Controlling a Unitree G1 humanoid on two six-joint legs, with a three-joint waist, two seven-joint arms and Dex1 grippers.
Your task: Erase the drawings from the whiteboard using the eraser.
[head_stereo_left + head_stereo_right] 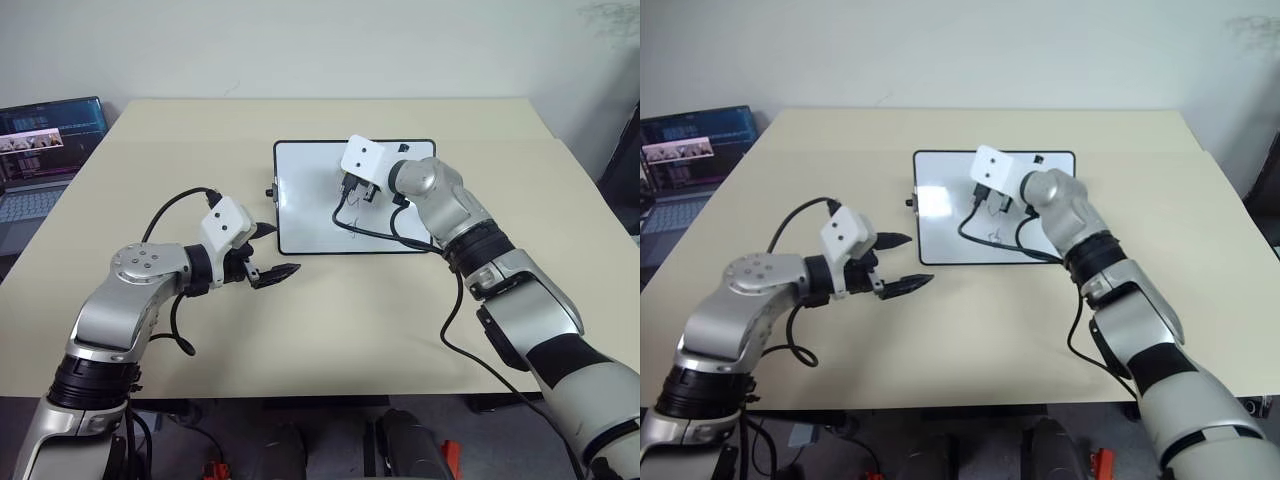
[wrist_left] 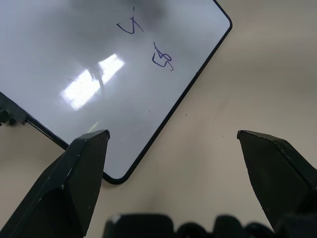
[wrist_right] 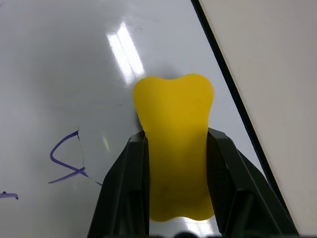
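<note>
The whiteboard lies flat on the tan table, past the middle. My right gripper is shut on the yellow eraser, squeezing it in at the sides. It hovers over the board's far part, close to the surface. A "4"-like mark of the drawings sits just beside the eraser. The left wrist view has that mark and a "$"-like squiggle near the board's edge. My left gripper stands open and empty, above the table by the board's near left corner.
An open laptop sits at the table's far left edge. Black cables loop from both wrists; the right one hangs over the board. Bare table stretches in front of the board.
</note>
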